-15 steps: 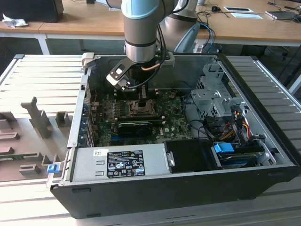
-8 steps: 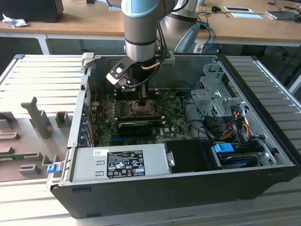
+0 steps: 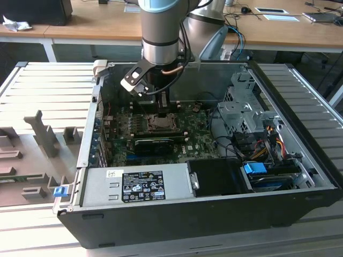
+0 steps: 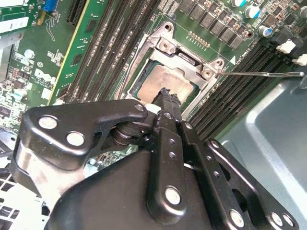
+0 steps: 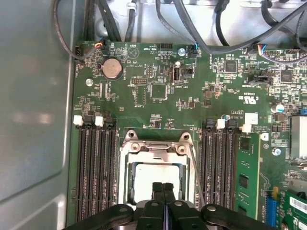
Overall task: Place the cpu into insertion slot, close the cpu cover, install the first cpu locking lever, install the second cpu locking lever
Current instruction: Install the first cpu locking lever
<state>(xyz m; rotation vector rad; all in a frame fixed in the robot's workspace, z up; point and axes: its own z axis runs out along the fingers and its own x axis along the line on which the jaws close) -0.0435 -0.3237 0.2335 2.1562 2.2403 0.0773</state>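
Note:
The cpu (image 5: 144,175) lies flat in the socket on the green motherboard, its dull silver top (image 4: 165,76) showing through the window of the cpu cover (image 5: 153,148). The cover (image 4: 192,60) lies down over the socket as a silvery frame. A thin wire locking lever (image 4: 264,73) sticks out from the socket's corner, unlatched; in the first wrist view the lever (image 5: 196,172) runs along the socket's side. My gripper (image 5: 163,188) is shut with its two black fingers pressed together, tips just over the cpu's top (image 4: 165,95). In the exterior view the gripper (image 3: 163,111) hangs over the socket (image 3: 159,124).
Black memory slots (image 5: 96,167) flank the socket on both sides, with a green module (image 5: 247,177) in one. The case wall (image 5: 33,120) stands close by. Cables (image 5: 216,28) cross the board's edge. The power supply (image 3: 139,184) and drive cage (image 3: 241,110) fill part of the case.

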